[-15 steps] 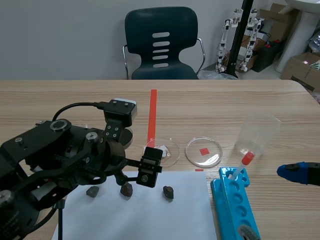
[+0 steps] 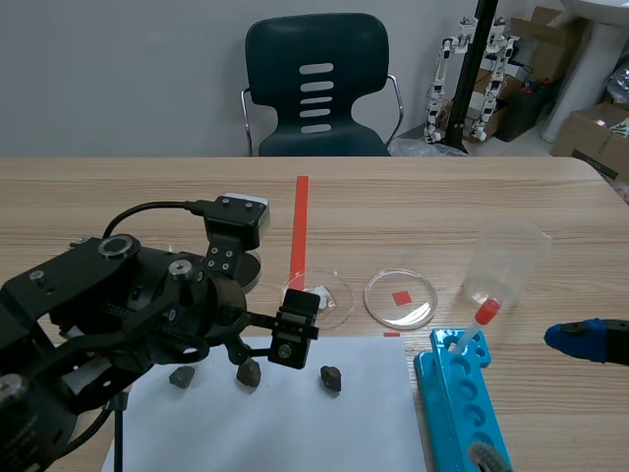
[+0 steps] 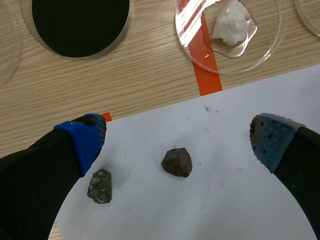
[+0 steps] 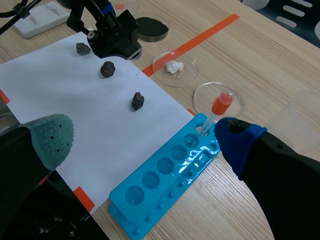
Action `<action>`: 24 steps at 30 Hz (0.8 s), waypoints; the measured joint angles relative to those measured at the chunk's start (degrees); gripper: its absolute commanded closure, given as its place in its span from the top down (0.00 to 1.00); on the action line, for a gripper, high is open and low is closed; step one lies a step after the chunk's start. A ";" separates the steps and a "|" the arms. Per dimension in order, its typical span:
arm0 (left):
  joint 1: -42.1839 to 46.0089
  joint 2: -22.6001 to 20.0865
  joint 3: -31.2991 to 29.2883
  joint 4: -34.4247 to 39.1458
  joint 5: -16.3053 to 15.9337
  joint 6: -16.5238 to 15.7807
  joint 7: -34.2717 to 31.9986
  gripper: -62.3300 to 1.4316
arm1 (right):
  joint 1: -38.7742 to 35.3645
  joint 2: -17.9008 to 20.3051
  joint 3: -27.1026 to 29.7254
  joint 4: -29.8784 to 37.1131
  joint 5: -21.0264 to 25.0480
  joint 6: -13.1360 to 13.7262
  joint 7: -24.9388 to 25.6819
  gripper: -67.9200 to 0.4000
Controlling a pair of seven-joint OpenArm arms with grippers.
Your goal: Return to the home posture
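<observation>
The left gripper (image 3: 175, 137) hangs wide open over the paper (image 3: 235, 200), holding nothing. 1 rock (image 3: 177, 162) lies under the gap, and a 2nd rock (image 3: 100, 186) lies beside a finger. Ahead of it sit a dish (image 3: 260, 50) with a white lump (image 3: 230, 27) and a black-filled dish (image 3: 80, 25). The right gripper (image 4: 142, 142), also wide open and empty, hangs high at the table's right side with the blue rack (image 4: 170, 170) ahead of it. A red-capped tube (image 4: 218, 107) stands in the rack's end hole. A 3rd rock (image 2: 331, 378), an empty dish (image 2: 400, 298) and a cup (image 2: 506, 258) lie between the arms. The table (image 2: 147, 187) is pale wood with an orange tape line (image 2: 300, 216). A dark chair (image 2: 316, 84) and boxes (image 2: 590, 128) stand behind.
</observation>
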 measured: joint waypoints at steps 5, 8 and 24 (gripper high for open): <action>0.00 0.00 0.00 0.00 0.00 0.00 0.00 0.97 | 0.00 0.00 0.00 0.00 0.00 0.00 0.00 0.86; 0.00 -0.35 0.00 0.00 0.00 -0.22 -0.04 0.97 | 0.00 0.00 0.00 0.00 0.00 0.00 0.00 0.86; 11.91 -10.32 -12.26 10.08 -5.53 -12.37 -19.87 0.97 | 0.00 0.00 0.00 0.00 0.00 -0.02 0.00 0.86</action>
